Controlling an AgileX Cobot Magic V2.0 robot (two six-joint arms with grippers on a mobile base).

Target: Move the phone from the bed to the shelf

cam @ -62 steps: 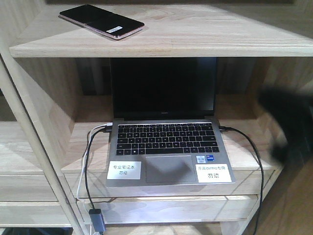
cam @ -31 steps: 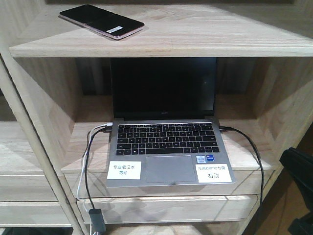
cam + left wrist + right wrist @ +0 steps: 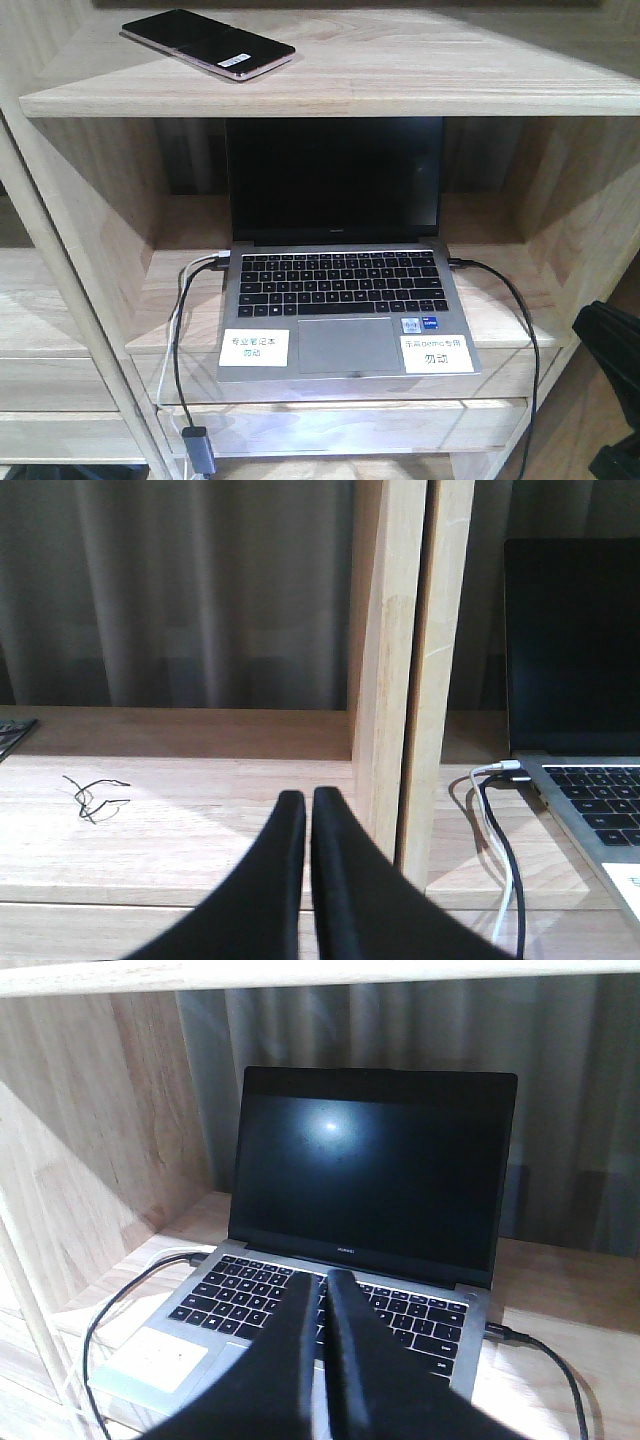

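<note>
The phone (image 3: pixel 208 44), a glossy black slab with a pinkish rim and a small white sticker, lies flat on the top board of the pale-wood shelf (image 3: pixel 420 75), towards its left end. Nothing touches it. The bed is out of view. My left gripper (image 3: pixel 308 796) is shut and empty, low in front of a shelf board beside an upright post (image 3: pixel 392 660). Also shut and empty, my right gripper (image 3: pixel 322 1278) hangs in front of the grey laptop (image 3: pixel 370 1170). A dark part of my right arm (image 3: pixel 610 385) shows at the lower right.
An open laptop (image 3: pixel 340 290) with a dark screen fills the compartment under the phone. Cables (image 3: pixel 525 330) run from both its sides over the board's front edge. A thin black tangle of wire (image 3: pixel 95 795) lies on the left board. Grey curtains hang behind.
A second ago the right arm was a dark blur higher at the right edge; it has dropped to the lower right corner and now holds still. The phone has not moved.
</note>
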